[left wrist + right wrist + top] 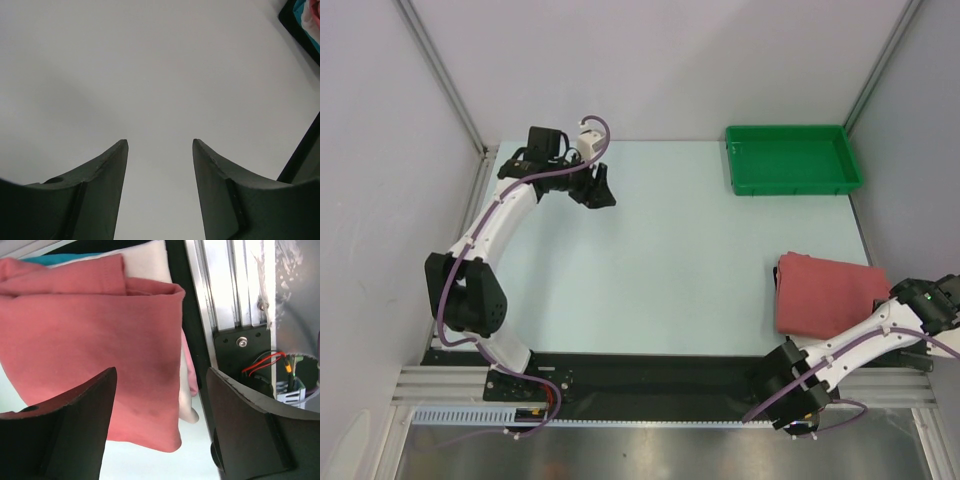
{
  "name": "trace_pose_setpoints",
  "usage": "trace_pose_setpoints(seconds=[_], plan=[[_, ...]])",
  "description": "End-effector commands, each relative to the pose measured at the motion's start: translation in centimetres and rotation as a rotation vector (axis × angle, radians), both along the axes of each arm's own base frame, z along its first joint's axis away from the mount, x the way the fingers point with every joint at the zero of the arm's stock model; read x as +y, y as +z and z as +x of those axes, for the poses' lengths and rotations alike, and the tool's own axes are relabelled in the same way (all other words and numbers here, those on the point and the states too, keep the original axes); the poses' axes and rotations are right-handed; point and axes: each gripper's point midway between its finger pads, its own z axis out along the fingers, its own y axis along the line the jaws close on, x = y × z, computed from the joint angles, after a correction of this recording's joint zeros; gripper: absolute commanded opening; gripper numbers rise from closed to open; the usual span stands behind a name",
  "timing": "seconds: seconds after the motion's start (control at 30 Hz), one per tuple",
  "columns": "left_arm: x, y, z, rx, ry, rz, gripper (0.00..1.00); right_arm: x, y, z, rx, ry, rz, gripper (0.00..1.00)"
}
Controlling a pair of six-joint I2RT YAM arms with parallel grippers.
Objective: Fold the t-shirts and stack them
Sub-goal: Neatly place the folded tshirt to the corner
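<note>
A folded salmon-red t-shirt [825, 295] lies at the near right of the table. In the right wrist view the red shirt [90, 340] lies on top of a white t-shirt [145, 260], whose edge shows along its right side. In the top view the white shirt is hidden beneath it. My right gripper [162, 372] is open and empty, just above the red shirt's edge; in the top view it [948, 292] sits at the shirt's right end. My left gripper [592, 188] is open and empty at the far left, over bare table [160, 75].
A green plastic tray [792, 158] stands empty at the far right corner. The aluminium rail and black base plate [240, 340] run beside the shirts at the table's near edge. Grey walls close in the left, back and right.
</note>
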Motion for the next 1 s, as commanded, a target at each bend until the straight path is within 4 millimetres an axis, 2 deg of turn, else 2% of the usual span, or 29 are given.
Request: trace_pose_setpoints(seconds=[0.0,0.3,0.5,0.57,0.63,0.7,0.73,0.77,0.9,0.97], plan=[[0.3,2.6,-0.1,-0.061,-0.014,-0.011,0.60,-0.9,-0.1,-0.7,-0.022,-0.115,-0.016,0.77],[0.7,3.4,0.5,-0.063,0.002,-0.015,0.60,-3.9,-0.5,-2.7,0.050,-0.217,-0.079,0.72],[0.9,3.6,0.9,-0.064,0.008,-0.013,0.60,-5.0,-1.2,-2.0,0.013,-0.228,-0.093,0.68],[1.1,3.6,1.0,-0.067,0.011,-0.008,0.60,-5.6,-1.1,-1.6,0.003,-0.202,-0.108,0.61],[1.2,3.3,1.2,-0.062,0.015,-0.002,0.61,-5.7,-1.3,-1.6,0.001,-0.206,-0.106,0.55],[1.5,3.2,1.5,-0.063,0.028,0.004,0.60,-5.3,-2.0,-1.5,0.000,-0.211,-0.089,0.54],[1.4,3.2,1.5,-0.063,0.027,0.003,0.60,-5.3,-2.4,-1.4,-0.005,-0.211,-0.080,0.50],[1.5,3.3,1.6,-0.067,0.029,0.003,0.60,-4.8,-3.3,-1.4,-0.002,-0.204,-0.056,0.47],[1.7,3.3,1.5,-0.069,0.030,0.008,0.60,-3.9,-4.6,-1.4,-0.006,-0.206,-0.023,0.51],[1.8,3.2,1.6,-0.070,0.032,0.012,0.60,-4.0,-4.6,-1.6,0.001,-0.207,-0.032,0.47]])
